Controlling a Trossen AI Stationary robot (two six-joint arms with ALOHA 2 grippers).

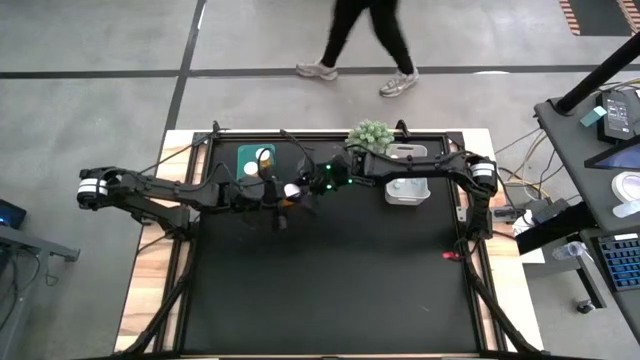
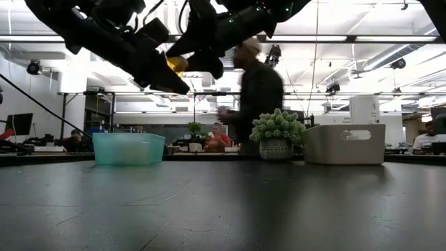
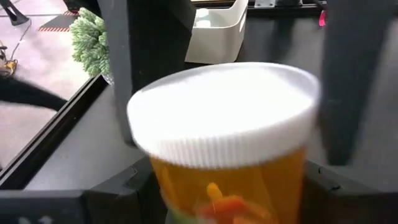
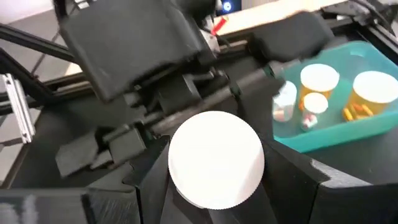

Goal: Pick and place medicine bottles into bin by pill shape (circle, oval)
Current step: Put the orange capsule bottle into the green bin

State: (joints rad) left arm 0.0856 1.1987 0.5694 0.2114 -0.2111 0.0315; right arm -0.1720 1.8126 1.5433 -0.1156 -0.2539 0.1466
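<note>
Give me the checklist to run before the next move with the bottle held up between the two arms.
1. Amber bottle off the table: ok, the low view shows it in the air.
2. Left claw shut on the bottle: ok.
3. Right claw also gripping the bottle: cannot tell.
4. White cap on: ok.
5. Teal bin close by, top open: ok.
6. Pill shape readable: cannot tell, blurred.
</note>
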